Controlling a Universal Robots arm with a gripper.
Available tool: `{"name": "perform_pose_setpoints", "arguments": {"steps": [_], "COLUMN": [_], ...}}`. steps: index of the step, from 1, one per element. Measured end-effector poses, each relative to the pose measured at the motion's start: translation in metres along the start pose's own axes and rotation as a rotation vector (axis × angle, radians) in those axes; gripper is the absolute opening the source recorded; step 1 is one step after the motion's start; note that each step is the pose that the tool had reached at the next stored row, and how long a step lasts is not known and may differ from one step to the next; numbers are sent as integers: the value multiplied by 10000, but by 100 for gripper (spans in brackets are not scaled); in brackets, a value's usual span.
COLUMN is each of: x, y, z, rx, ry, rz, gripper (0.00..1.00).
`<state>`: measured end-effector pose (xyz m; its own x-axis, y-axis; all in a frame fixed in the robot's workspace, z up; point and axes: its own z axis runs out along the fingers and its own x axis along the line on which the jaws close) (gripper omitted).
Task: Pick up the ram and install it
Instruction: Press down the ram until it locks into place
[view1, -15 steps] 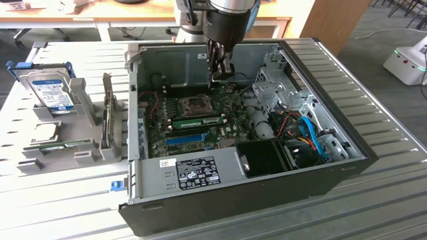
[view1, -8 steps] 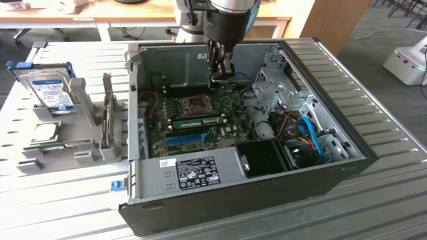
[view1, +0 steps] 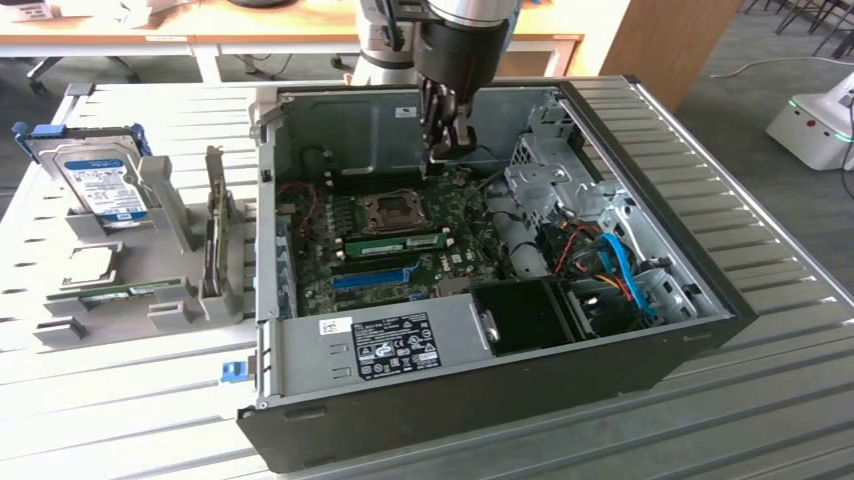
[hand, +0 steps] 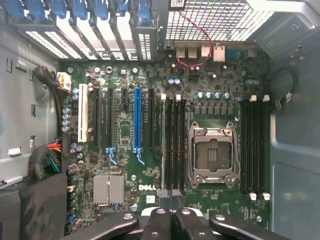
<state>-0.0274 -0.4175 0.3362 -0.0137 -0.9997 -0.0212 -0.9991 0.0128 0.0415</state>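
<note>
Inside the open computer case (view1: 674, 345), a green ram stick (view1: 400, 243) stands on edge in a black memory slot beside the CPU socket (view1: 396, 208). In the wrist view the ram (hand: 162, 145) shows edge-on as a thin pale strip left of the empty black slots (hand: 176, 145). My gripper (view1: 447, 150) hangs above the motherboard, over the back end of the board, apart from the stick. Its fingertips (hand: 159, 220) are pressed together with nothing between them. A second green stick (view1: 131, 291) lies in the grey holder (view1: 187, 300) outside the case.
A hard drive (view1: 104, 185) and an upright card (view1: 214, 220) stand in the grey holder at the exterior view's left. Inside the case are a blue expansion slot (view1: 370, 277), a black fan shroud (view1: 534, 315), blue and red cables (view1: 621, 265), and the drive cage (view1: 547, 175).
</note>
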Motion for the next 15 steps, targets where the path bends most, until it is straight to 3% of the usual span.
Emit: {"name": "perform_pose_setpoints", "arguments": {"steps": [15], "x": [-3], "y": [-182], "z": [2], "rx": [0], "ry": [-1], "rz": [-2], "gripper": [11]}}
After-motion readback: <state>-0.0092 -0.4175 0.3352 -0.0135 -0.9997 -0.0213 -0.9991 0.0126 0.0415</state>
